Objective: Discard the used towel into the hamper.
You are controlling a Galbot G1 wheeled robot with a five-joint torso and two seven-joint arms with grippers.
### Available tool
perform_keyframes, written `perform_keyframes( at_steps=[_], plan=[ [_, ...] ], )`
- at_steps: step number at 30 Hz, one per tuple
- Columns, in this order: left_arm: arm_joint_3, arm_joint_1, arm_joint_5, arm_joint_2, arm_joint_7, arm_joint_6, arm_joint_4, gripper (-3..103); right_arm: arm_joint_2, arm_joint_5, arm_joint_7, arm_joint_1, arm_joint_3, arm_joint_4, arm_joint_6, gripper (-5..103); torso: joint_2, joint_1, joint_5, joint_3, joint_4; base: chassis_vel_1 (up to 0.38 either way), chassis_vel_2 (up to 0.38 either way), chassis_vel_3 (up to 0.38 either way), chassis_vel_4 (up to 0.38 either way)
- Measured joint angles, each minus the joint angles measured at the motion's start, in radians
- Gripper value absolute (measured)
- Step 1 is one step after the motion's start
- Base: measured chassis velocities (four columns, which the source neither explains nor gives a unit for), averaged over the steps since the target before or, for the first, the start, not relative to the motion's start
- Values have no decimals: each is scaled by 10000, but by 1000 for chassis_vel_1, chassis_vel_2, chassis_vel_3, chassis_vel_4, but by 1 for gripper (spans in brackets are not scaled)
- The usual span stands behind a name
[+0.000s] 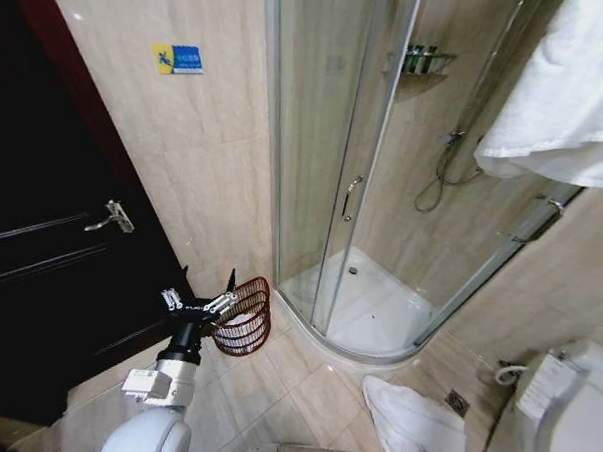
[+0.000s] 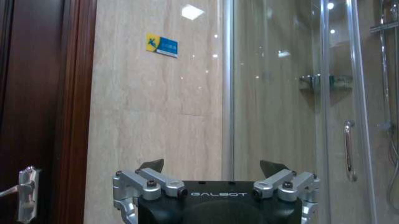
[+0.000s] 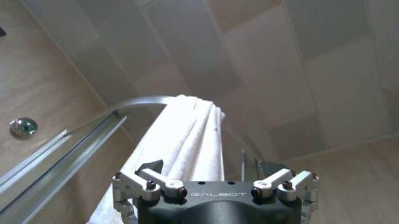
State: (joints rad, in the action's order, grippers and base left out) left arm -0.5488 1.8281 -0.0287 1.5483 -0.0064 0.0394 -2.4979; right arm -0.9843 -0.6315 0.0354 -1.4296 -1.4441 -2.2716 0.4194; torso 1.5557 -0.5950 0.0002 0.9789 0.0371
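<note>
The towel (image 3: pixel 187 140) hangs draped over the curved top rail (image 3: pixel 140 103) of the shower enclosure (image 1: pixel 383 190), falling in long white folds. In the head view it shows as a large white mass (image 1: pixel 573 88) high up, above the enclosure's right side. The right gripper (image 3: pixel 212 168) is raised close to the towel's hanging folds, with its fingers spread apart; the folds hang between and behind the fingertips, and whether the fingers touch the cloth cannot be told.

The hamper (image 1: pixel 245 319) stands on the tiled floor (image 1: pixel 304 386) just beside the enclosure's left corner, against the beige wall. Its open dark red weave is upright, so that the rim faces up. Its inside is partly hidden by the left arm; something white can be made out in it.

The left gripper (image 1: pixel 200 304) is held well above the hamper, fingers apart and holding nothing. In the left wrist view its fingertips (image 2: pixel 153 165) point at the wall beside the enclosure, below a small blue and yellow sticker (image 2: pixel 162 45).

A second white cloth (image 1: pixel 413 426) lies crumpled on the floor in front of the enclosure, near the toilet (image 1: pixel 573 418). A small wire shelf (image 1: pixel 424 61) inside the enclosure holds a few dark bottles. A dark door (image 1: pixel 50 255) stands left of the hamper.
</note>
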Motion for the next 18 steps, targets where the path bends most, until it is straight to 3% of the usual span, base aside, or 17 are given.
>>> perform_keyframes(
  at_steps=[6, 13, 18],
  plan=[
    [0, 0, 0, 1, 0, 0, 0, 100, 742, -78, 71, 598, 229, 332, -360, 100, 208, -106, -3, 100, 0, 0, 0, 0, 0],
    [1, 0, 0, 0, 0, 1, 0, 100, 303, -69, 65, 476, 472, 26, -656, 100, 200, -105, -1, 97, -2, 0, 0, 0, 0],
    [0, 0, 0, 0, 0, 0, 0, 100, 448, -81, 71, 556, 477, 110, -832, 100, -22, -7, -1, -19, -3, 0, 0, 0, 0]
  ],
)
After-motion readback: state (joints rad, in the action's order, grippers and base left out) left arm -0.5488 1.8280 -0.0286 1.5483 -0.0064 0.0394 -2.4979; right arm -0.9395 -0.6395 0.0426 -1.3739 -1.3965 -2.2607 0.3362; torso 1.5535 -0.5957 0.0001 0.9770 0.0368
